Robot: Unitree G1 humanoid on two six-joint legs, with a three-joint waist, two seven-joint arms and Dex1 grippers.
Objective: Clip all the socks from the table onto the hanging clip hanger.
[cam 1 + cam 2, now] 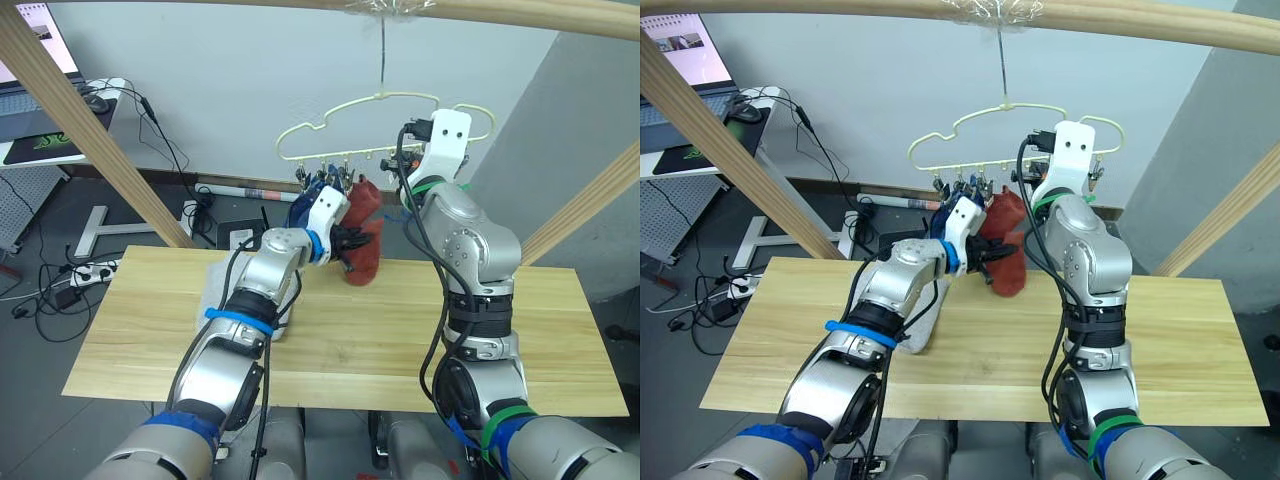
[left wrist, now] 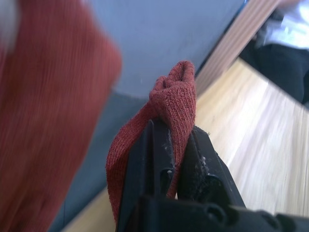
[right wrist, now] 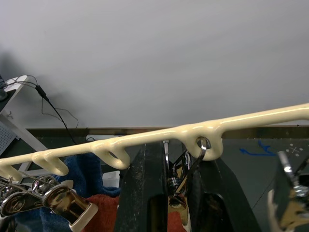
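Clipping step: at frame centre, the left tool [image 2: 175,145] pinches a rust red sock [image 1: 364,240] below the clip hanger [image 1: 385,120]. The right tool [image 3: 169,188] squeezes a clip [image 3: 177,186]; next, feed the sock's edge in.

table [image 1: 400,340]: light wood planks | on it: grey socks [image 1: 923,325] lying under the left arm, near the back

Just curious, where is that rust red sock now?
The rust red sock hangs mid-scene above the table's far edge, pinched in the left claw, just below the clip hanger.
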